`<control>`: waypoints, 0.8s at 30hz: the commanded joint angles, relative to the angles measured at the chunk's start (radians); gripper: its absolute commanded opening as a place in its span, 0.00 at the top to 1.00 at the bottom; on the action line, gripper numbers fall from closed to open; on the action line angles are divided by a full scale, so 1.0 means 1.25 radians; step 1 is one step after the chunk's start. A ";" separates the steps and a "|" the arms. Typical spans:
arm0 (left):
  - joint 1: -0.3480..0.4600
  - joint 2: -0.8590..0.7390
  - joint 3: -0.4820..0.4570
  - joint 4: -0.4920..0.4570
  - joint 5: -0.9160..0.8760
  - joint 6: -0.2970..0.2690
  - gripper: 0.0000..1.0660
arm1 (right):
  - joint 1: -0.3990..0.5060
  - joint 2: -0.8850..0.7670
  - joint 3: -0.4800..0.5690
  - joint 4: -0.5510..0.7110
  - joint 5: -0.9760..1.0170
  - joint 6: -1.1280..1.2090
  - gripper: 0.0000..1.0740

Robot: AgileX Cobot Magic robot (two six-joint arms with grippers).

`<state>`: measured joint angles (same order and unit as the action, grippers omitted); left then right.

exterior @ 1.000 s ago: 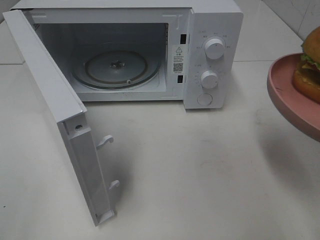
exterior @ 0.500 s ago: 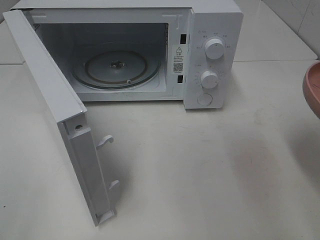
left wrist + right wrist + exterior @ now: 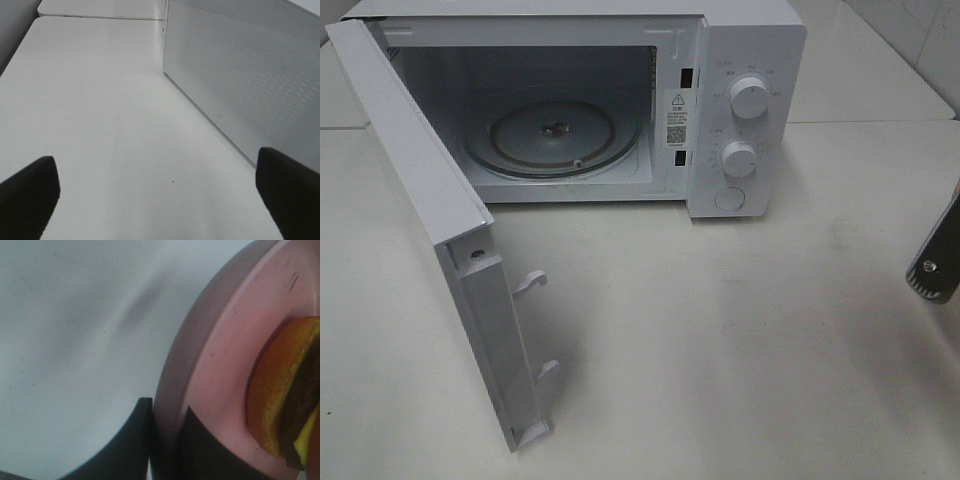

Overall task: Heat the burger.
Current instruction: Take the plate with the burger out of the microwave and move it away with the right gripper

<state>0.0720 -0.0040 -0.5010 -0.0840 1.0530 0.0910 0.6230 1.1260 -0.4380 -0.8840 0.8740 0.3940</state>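
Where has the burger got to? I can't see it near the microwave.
The burger shows only in the right wrist view, sitting on the pink plate, whose rim the right hand grips; the high view misses it.

Left gripper (image 3: 160, 195): we hold our fingers spread wide, nothing between them.
Right gripper (image 3: 167, 427): we keep our fingers pinched close on a rim.

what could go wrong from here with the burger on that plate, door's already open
1. The right hand pinches only the rim of the pink plate, with the burger sitting off to one side, so the plate could tilt and the burger slide off.
2. The microwave opening is tight; the plate's edge could catch the frame or the open door on the way to the turntable.
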 commanded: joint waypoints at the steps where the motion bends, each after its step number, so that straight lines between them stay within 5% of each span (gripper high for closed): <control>1: 0.000 -0.016 0.003 -0.007 -0.012 -0.002 0.06 | -0.002 0.059 -0.006 -0.071 0.029 0.097 0.99; 14: 0.000 -0.016 0.003 -0.007 -0.012 -0.002 0.06 | -0.003 0.270 -0.038 -0.080 0.046 0.449 0.98; 24: 0.000 -0.016 0.003 -0.007 -0.012 -0.002 0.06 | -0.025 0.430 -0.084 -0.110 0.031 0.541 0.96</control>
<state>0.0720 -0.0040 -0.5010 -0.0840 1.0530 0.0910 0.6100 1.6360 -0.5300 -0.9590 0.8570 1.0470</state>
